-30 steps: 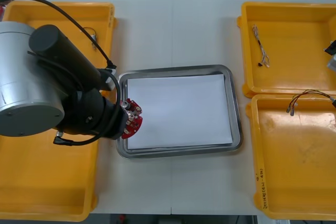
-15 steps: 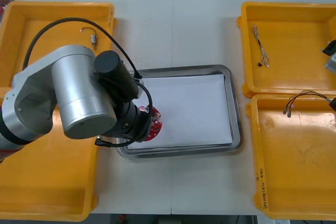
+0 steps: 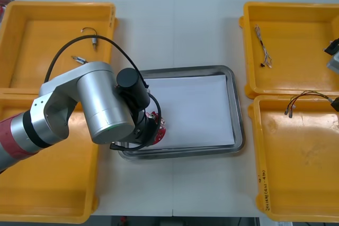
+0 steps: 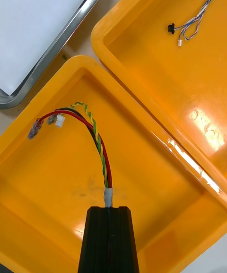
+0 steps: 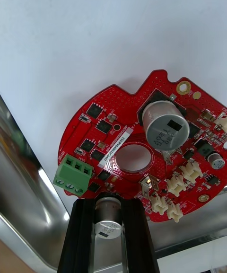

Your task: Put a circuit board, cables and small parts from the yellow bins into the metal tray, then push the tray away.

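A round red circuit board [image 5: 142,150] hangs just above the white inside of the metal tray [image 5: 23,202], near its front left corner. My left gripper [image 5: 108,206] is shut on a silver capacitor at the board's edge. From the front, the board [image 3: 158,126] peeks out from under the left arm [image 3: 100,104]. My right gripper [image 4: 109,216] is shut on the red and yellow cable [image 4: 99,150], over the near right yellow bin [image 4: 42,192]. The cable's free end [image 3: 303,99] curls over that bin.
A twisted blue and white cable [image 3: 263,46] lies in the far right yellow bin [image 3: 296,11]. Small metal parts [image 3: 91,34] lie in the far left bin [image 3: 32,41]. The near left bin [image 3: 47,189] sits under the left arm. The tray's right half [image 3: 212,109] is bare.
The left arm has carried the circuit board rightward from over the tray's left rim to above its white inside. The right gripper and its cable have stayed put.
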### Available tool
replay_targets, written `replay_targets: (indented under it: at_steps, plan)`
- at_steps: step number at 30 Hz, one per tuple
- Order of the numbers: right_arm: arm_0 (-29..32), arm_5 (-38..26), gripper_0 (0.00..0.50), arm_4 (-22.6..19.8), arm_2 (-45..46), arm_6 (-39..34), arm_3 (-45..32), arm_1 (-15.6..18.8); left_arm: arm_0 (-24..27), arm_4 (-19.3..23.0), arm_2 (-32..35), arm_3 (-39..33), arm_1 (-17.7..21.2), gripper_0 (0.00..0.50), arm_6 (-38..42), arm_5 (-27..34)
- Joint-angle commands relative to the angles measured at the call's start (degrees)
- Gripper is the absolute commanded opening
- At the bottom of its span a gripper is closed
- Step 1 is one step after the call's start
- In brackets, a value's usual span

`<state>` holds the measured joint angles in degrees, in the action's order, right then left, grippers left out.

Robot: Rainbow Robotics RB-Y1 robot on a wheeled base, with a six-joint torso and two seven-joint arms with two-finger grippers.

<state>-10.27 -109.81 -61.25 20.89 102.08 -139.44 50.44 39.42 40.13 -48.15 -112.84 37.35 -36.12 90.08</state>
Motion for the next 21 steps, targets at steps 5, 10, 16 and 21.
replay_targets:
  at_steps: [5, 10, 16, 21]
  plan:
    - [-1.51, -0.19, 0.000, 0.08, 0.03, 0.40, -0.40, 2.38, 2.15, -1.99, -2.92, -0.02, -0.79, 0.002, 5.01, -1.13]
    - [-1.60, -0.19, 0.000, -0.19, 0.03, 0.49, -0.40, 2.38, 2.24, -1.81, -2.92, -0.02, -0.79, 0.005, 5.10, -1.05]
    - [-1.60, -0.19, 0.000, -0.63, 0.03, 0.49, -0.40, 2.38, 2.15, -1.81, -2.83, -0.02, -0.70, 0.359, 5.54, -0.96]
    - [-1.60, -0.19, 0.000, -1.15, -0.06, 0.67, -0.40, 2.38, 2.24, -1.73, -2.39, -0.02, -0.61, 0.500, 5.97, -1.05]
